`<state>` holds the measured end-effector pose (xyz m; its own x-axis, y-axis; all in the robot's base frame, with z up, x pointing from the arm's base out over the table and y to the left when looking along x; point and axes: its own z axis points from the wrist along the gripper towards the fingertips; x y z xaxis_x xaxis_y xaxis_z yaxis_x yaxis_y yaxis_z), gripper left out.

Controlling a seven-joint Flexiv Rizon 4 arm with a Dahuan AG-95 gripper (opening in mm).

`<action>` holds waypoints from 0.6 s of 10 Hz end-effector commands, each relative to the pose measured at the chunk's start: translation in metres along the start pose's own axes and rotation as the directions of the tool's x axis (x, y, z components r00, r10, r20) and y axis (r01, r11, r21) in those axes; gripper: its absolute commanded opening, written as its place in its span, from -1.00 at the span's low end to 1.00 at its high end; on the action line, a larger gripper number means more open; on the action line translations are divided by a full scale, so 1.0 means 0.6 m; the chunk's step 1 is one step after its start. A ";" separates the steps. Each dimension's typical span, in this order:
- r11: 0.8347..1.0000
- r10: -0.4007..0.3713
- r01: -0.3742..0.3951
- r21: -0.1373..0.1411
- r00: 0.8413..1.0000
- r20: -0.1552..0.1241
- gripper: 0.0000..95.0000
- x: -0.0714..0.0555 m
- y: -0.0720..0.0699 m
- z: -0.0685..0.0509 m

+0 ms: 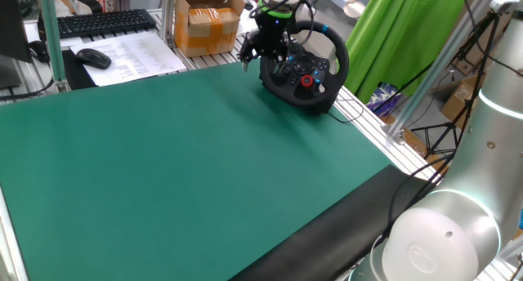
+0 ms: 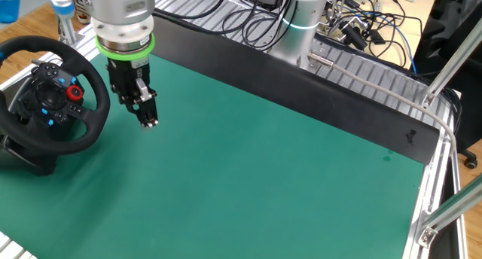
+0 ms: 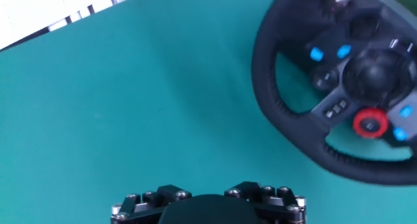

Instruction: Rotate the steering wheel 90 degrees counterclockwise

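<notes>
The steering wheel [image 1: 304, 67] is sitting at the upper centre of one fixed view, on the far edge of the green mat [image 1: 188, 167], tilted on its black base [image 1: 315, 101]; in the other fixed view it is filling the left edge of the frame, and in the hand view it is occupying the upper right corner.

The gripper [image 2: 147, 112] is hanging nose-down just beside the wheel's rim, not touching it. In the other fixed view a strip of bare mat is showing between its fingers and the rim, so the wheel is lying to the left of the tool there; in the hand view it is lying up and to the right. Nothing is sitting between the fingers. How far apart they are standing I cannot tell: they are overlapping side-on in the other fixed view, are small against the wheel in the first, and their tips are not showing in the hand view.

Any further move on the wheel would be turning on that sideways gap to the rim.

The wheel is blurred in the hand view and cut off by the frame's right edge, and the red dial [image 3: 369, 123] is a slightly blurred ring. The back of the base is hidden in every view.
</notes>
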<state>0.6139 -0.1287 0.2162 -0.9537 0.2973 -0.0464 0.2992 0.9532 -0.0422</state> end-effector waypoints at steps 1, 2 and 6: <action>0.998 -0.055 0.055 0.021 0.998 -0.015 0.60 -0.023 -0.024 -0.025; 0.997 -0.068 0.069 0.030 0.998 -0.016 0.60 -0.026 -0.031 -0.032; 0.982 -0.176 0.180 0.058 0.982 -0.063 0.60 -0.051 -0.105 -0.082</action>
<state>0.6189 -0.1915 0.2662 -0.9903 0.1387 0.0093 0.1369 0.9847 -0.1082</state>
